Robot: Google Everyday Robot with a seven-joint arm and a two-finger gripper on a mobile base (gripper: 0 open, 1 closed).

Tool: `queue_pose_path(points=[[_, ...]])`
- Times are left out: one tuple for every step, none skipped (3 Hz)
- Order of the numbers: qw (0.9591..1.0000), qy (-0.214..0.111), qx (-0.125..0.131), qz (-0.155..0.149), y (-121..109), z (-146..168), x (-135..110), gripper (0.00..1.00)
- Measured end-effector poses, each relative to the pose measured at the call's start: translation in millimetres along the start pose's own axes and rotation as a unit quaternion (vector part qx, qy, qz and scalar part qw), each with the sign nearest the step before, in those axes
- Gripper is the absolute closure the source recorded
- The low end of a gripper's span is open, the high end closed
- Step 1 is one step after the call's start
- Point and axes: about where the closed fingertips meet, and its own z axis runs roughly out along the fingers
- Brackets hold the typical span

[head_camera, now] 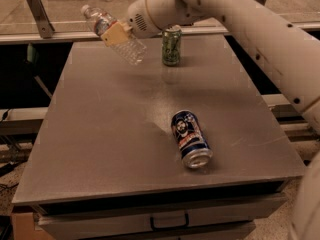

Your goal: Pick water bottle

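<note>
Above the table (100, 134) — water bottle (129, 48) aslant between gripper (116, 33) fingers (121, 35)

The gripper (116, 34) grips the tilted water bottle (132, 50) aloft over the far left of the grey table (100, 134). A green can (171, 45) stands nearby; a dark blue can (190, 139) lies nearer.
</note>
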Motion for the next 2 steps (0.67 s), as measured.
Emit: queue_pose_path(points=[[0.9953,-0.089,-0.039,-0.006,5,-48,-1,1.00],[0.9925,-0.114,-0.031,-0.034,1,-77,3,1.00]])
